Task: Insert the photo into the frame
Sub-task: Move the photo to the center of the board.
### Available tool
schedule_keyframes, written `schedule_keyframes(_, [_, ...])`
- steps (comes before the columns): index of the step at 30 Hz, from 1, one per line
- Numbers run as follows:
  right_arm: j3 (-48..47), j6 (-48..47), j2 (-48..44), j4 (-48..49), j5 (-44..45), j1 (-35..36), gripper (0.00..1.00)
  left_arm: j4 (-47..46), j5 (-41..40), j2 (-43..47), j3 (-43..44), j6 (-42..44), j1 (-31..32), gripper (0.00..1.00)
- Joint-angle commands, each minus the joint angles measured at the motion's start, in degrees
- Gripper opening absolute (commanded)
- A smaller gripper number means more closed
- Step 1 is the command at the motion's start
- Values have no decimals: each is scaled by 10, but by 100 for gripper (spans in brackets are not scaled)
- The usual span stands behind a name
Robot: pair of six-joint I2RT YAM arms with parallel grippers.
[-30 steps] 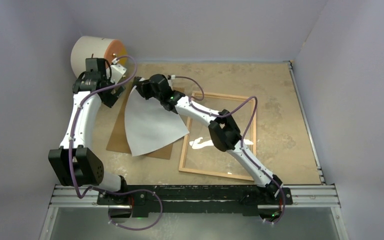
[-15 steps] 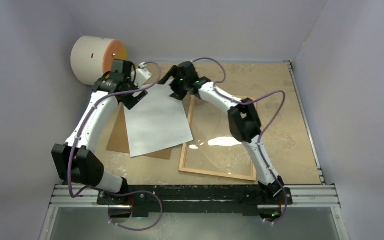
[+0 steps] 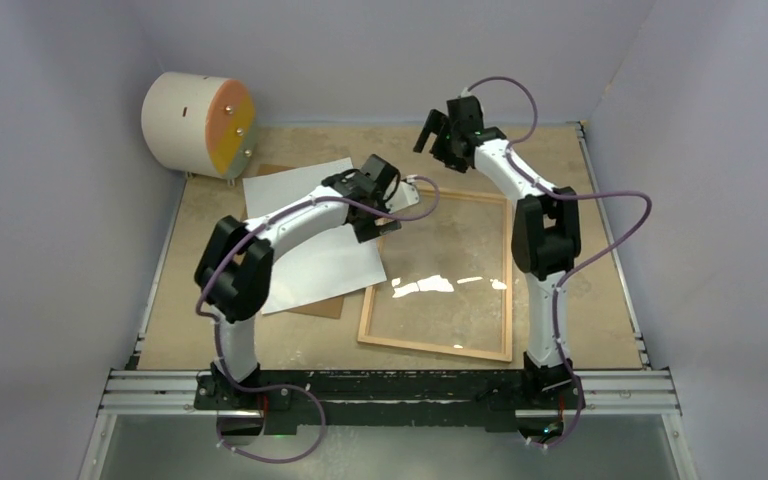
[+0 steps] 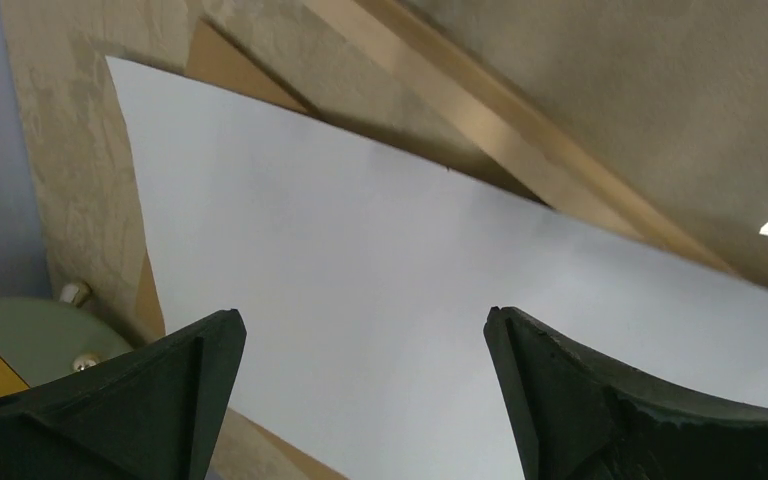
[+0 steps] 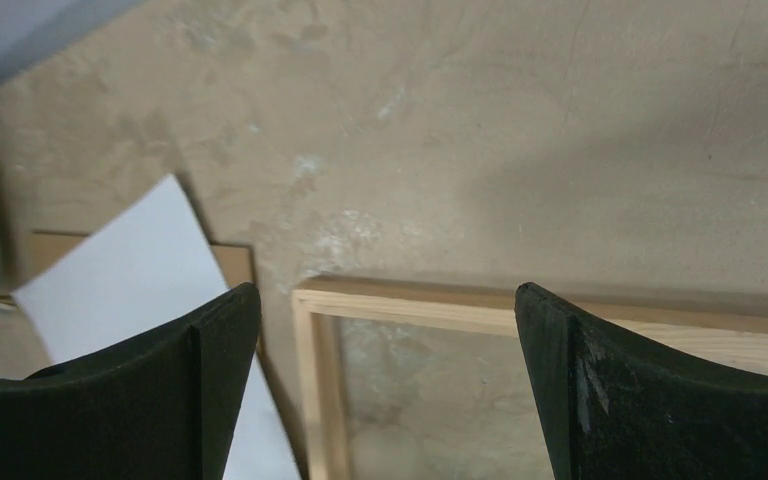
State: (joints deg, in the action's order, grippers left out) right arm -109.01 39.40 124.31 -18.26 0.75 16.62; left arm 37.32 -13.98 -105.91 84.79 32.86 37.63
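The photo [image 3: 310,265] lies white back up on the table, its right corner reaching the left bar of the frame [image 3: 430,347]. This light-wood frame lies flat, right of centre, its pane glinting. My left gripper [image 3: 385,222] hovers open over the photo's right edge, beside the frame. In the left wrist view the white photo [image 4: 410,300] fills the space under the open left gripper [image 4: 360,330], with the frame bar [image 4: 520,130] beyond. My right gripper [image 3: 428,135] is raised and open behind the frame's far left corner. In the right wrist view the right gripper [image 5: 388,300] is above that frame corner [image 5: 410,305] and holds nothing.
A brown backing sheet [image 3: 315,305] lies under the photo and sticks out at its near and far edges. A cream and orange cylinder [image 3: 198,123] stands at the back left corner. Grey walls close in the table on three sides.
My right gripper let go of the photo's far corner and drew back to the right. The photo dropped flat. My left arm swung right across the photo toward the frame.
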Motion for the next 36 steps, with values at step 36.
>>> schedule_keyframes(36, [-68,-201,110,-54,119,102,91,-19,-13,72,-103,22,-19,100])
